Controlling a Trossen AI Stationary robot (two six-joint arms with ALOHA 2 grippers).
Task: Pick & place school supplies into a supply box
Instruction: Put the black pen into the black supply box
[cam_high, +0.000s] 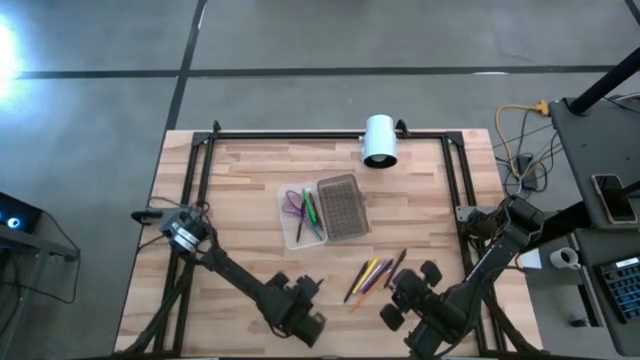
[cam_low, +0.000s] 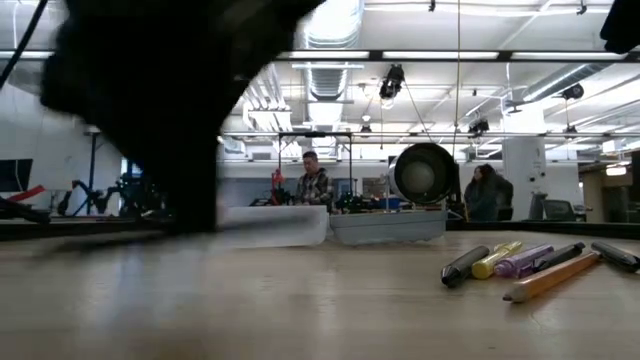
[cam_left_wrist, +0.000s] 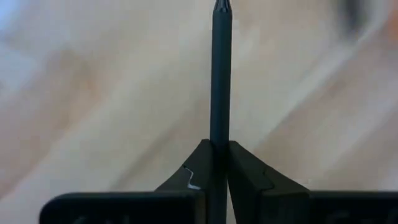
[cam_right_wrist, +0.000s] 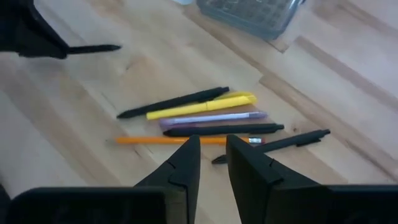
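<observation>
The left gripper (cam_left_wrist: 219, 163) is clenched on a dark pen (cam_left_wrist: 221, 74), which sticks straight out past its fingertips; both wrist views show that grip plainly. In the high view this gripper (cam_high: 306, 287) sits near the table's front edge, left of the loose pens. In the low view a large dark blurred shape fills the upper left, too blurred to tell which part of an arm it is.

The right gripper (cam_right_wrist: 213, 163) hovers over the loose pens (cam_right_wrist: 205, 121) with a narrow gap between its fingers and nothing in them. Its wrist view separates the group: two black pens, a yellow one, a purple one, an orange pencil and another black pen lying apart at an angle. From above they are just a small fan (cam_high: 375, 273) beside the right arm.

Farther back, mid-table, the supply box (cam_high: 340, 207) lies open, with its tray (cam_high: 292, 232) holding scissors and green pens. Bare wood surrounds it. A white cylinder (cam_high: 380, 140) lies at the far edge.
</observation>
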